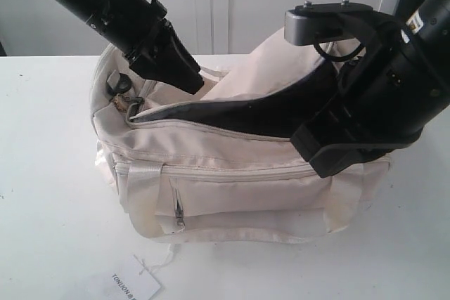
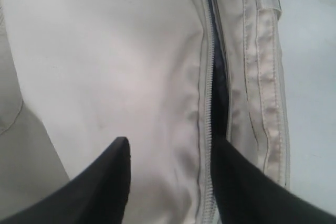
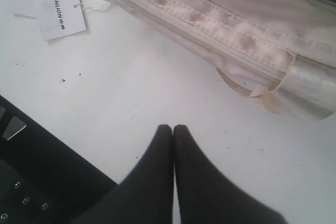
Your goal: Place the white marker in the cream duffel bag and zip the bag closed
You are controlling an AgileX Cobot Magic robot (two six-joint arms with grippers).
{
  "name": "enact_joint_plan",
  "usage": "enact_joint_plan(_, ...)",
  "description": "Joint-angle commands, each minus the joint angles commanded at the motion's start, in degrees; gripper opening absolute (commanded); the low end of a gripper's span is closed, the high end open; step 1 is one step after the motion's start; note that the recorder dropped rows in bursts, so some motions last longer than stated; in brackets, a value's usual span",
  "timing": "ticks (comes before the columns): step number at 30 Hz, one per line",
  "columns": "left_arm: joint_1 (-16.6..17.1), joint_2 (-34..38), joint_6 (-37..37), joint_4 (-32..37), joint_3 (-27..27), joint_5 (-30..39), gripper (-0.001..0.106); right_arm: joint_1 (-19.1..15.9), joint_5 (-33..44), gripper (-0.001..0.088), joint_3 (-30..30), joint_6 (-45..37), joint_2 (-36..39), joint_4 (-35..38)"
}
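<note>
At the centre of the white bench (image 1: 49,173), you see the cream duffel bag (image 1: 232,156) with its curved top zipper (image 1: 211,130) undone and its dark lining exposed. Your left end effector (image 1: 191,75) sits at the far-left end of that opening. Its fingers (image 2: 107,177) are apart, with the zipper edge and cream fabric between them. Your right end effector (image 3: 173,128) hangs over bare bench just beside the bag, fingers pressed together, gripping nothing. A paper tag (image 1: 133,284) printed TONLION lies near-left of the bag. The white marker shows in no view.
</note>
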Motion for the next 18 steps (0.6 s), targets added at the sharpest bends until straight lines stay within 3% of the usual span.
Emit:
enact_joint_plan(6,0.1,-2.87,-1.62,0.86,0.0,-2.78,0.052,0.0,0.0,0.0,0.0,0.0,0.0,0.0)
enact_joint_plan(11,0.1,-5.08,-10.5,7.94,0.0,-10.42,0.049,0.0,0.0,0.0,0.0,0.0,0.0,-0.22)
enact_joint_plan(15,0.1,-6.46,-15.79,15.38,0.0,-12.92,0.035,0.0,0.0,0.0,0.0,0.0,0.0,-0.75)
enact_joint_plan(18,0.1,-7.3,-21.19,21.53,0.0,-13.15,0.017,0.0,0.0,0.0,0.0,0.0,0.0,-0.88)
